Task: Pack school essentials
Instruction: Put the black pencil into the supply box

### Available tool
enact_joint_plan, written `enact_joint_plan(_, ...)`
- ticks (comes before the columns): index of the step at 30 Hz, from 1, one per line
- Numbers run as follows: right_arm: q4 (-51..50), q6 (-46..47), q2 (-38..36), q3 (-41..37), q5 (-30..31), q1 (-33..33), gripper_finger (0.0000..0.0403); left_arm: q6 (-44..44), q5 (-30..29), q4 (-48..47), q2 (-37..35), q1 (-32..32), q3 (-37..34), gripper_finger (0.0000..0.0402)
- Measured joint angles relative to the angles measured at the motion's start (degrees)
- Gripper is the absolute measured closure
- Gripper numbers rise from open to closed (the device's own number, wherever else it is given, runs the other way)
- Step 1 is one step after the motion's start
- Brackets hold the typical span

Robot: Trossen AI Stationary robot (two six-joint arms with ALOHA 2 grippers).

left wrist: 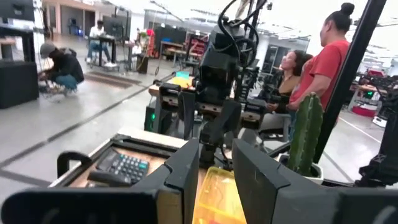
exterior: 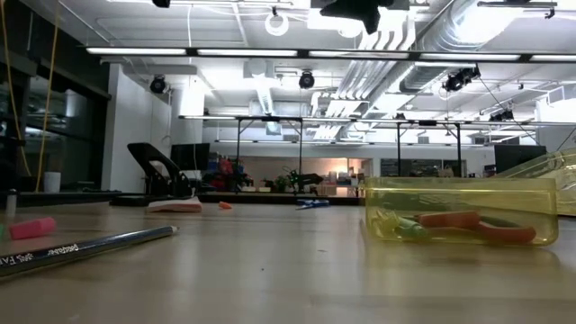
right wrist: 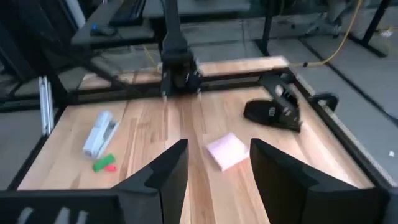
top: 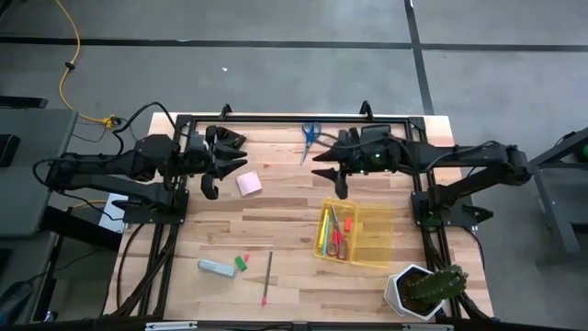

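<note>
A clear yellow box [top: 367, 241] on the table's right half holds red-handled scissors [top: 338, 237] and a yellow marker [top: 324, 232]. Blue-handled scissors [top: 310, 136] lie at the far edge. A pink sticky-note pad [top: 248, 184] lies flat between the two arms. A thin dark pencil [top: 267, 277] and a green eraser [top: 241, 263] lie near the front edge. My left gripper [top: 220, 179] is raised at the far left, pointing level toward the right, open with nothing in it. My right gripper [top: 331, 176] is raised opposite it, above the table beyond the box, open with nothing in it.
A potted cactus [top: 427, 290] in a white pot stands at the near right corner. A pale blue-grey item [top: 217, 268] lies by the eraser, and a black item [right wrist: 273, 112] sits at the far left. People stand and sit in the room behind [left wrist: 323, 56].
</note>
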Motion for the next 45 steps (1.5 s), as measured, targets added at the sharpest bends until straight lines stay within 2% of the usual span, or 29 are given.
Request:
enact_joint_plan(2,5.43,0.22,0.52,-2.80,-0.76,0.02,0.0238,-0.83,0.00,-0.34,0.00,0.00,0.00,0.0316)
enact_joint_plan(6,23.05,3.92,0.52,-12.01,-2.94,0.02,0.0238,-0.87,0.11,-0.48,0.00,0.00,0.00,0.0316)
enact_joint_plan(10,31.82,4.96,-0.41,-15.47,-3.01,0.18,0.0238,-0.87,0.09,-0.48,0.02,0.00,0.00,0.0316)
enact_joint_plan(16,32.16,3.93,-0.52,-14.43,-5.10,0.59,0.0238,-0.85,-0.07,-0.46,0.04,0.00,0.00,0.0316)
enact_joint_plan(26,32.12,5.07,-0.52,-14.37,-5.15,0.57,0.0238,-0.82,-0.07,-0.46,0.04,0.00,-0.02,0.0316)
enact_joint_plan(34,32.11,0.44,-0.52,-14.37,-4.50,0.57,0.0238,-0.90,-0.02,-0.44,0.04,-0.02,-0.04,0.0316)
enact_joint_plan(37,32.11,2.80,-0.52,-14.37,-3.84,0.55,0.0238,-4.30,0.15,-0.40,0.32,-0.12,0.05,0.0316)
enact_joint_plan(40,32.10,3.48,-0.51,-14.37,-3.84,0.55,0.0238,-6.60,1.33,-0.86,3.44,-1.69,1.44,0.0314)
enact_joint_plan(45,32.05,0.46,-0.49,-14.37,-3.85,0.55,0.0238,-13.08,-1.63,-12.11,13.30,-9.04,7.08,0.0290)
